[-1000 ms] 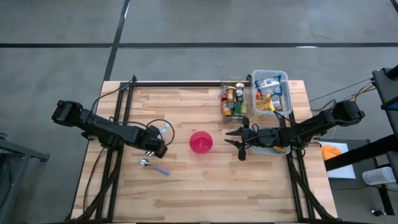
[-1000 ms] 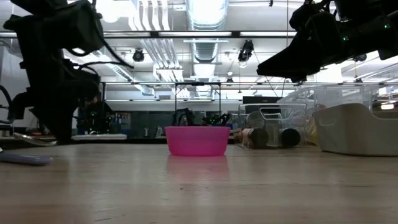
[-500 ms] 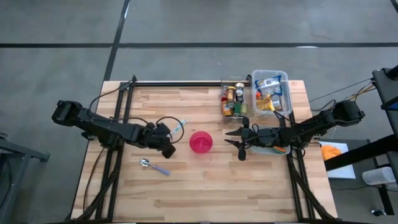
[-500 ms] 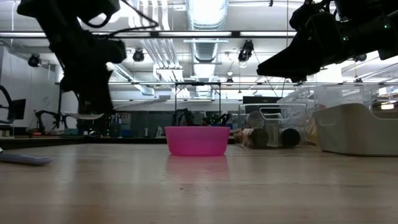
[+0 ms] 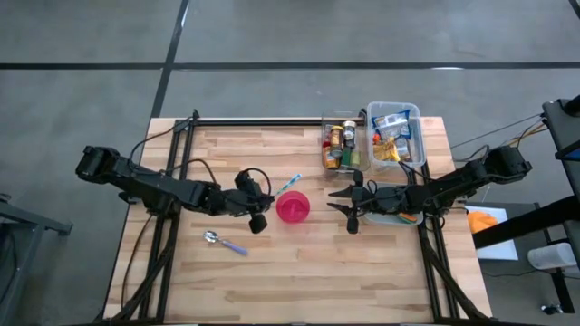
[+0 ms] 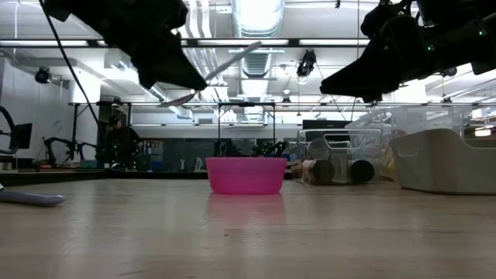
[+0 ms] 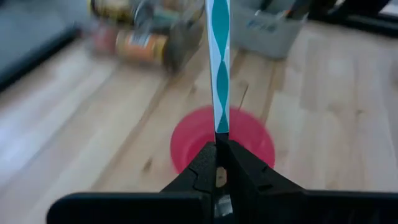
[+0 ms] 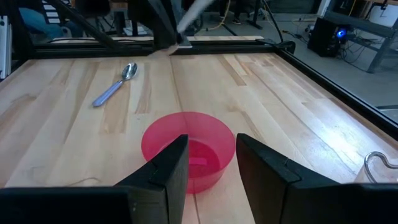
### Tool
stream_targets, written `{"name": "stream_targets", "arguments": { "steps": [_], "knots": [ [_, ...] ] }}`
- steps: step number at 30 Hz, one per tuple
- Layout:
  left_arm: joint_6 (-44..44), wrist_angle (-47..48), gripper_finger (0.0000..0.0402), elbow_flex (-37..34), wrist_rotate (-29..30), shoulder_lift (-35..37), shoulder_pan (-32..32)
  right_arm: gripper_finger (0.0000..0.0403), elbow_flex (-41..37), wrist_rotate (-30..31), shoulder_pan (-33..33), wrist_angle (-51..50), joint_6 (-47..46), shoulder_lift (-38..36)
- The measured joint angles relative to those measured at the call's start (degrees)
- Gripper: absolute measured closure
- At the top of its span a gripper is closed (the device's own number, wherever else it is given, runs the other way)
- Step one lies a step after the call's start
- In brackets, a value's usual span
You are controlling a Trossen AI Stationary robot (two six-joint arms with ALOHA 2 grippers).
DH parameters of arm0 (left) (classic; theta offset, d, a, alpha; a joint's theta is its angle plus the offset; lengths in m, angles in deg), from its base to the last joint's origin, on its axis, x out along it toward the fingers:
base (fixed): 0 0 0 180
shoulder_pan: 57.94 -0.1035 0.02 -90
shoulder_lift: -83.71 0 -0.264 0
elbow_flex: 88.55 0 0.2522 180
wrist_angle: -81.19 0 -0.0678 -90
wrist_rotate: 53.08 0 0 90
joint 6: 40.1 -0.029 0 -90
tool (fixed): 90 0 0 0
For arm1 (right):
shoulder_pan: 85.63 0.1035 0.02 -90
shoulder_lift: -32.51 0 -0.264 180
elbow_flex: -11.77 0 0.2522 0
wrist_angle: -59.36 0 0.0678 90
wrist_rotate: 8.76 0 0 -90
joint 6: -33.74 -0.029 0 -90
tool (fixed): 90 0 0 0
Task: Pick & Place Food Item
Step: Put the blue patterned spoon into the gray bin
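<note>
A pink bowl (image 5: 292, 206) (image 8: 188, 149) stands at the table's middle. My left gripper (image 5: 268, 196) (image 7: 217, 144) hangs just left of it, above the table, shut on a utensil with a teal-and-white striped handle (image 5: 288, 184) (image 6: 232, 58). The handle reaches toward the bowl. My right gripper (image 5: 349, 204) (image 8: 211, 168) waits open just right of the bowl, nothing between its fingers. My left gripper pinches the striped handle (image 7: 217, 132) between its two fingertips. It comes from the table's left, slanting downward. The handle sticks out forward past the fingertips, over the bowl's left rim. In the low view the utensil slants up to the right, lifted clear of the table.
A spoon with a lavender handle (image 5: 225, 242) (image 8: 115, 85) lies on the table near the left arm. A clear bin of cans (image 5: 341, 145) and a bin of food packets (image 5: 395, 134) stand at the far right. A white bin (image 6: 442, 159) sits under the right arm.
My left gripper has risen and gone toward the table's right, up to the bowl, rolling and tipping up as it went. The striped utensil has come along, lifted higher off the table, and its handle now points at the bowl.
</note>
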Motion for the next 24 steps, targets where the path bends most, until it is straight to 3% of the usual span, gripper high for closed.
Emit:
{"name": "stream_targets", "arguments": {
  "steps": [10, 24],
  "knots": [
    [-15.0, -13.0, 0.0377, 0.0, -0.5, -0.3, 0.0, 0.0272, 0.0, 0.0, 0.0, 0.0, 0.0, 0.0],
    [-28.2, -14.8, 0.0377, -0.1, -0.7, -0.3, 0.0, 0.0272, 0.0, 0.0, 0.0, 0.0, 0.0, 0.0]
  ]
}}
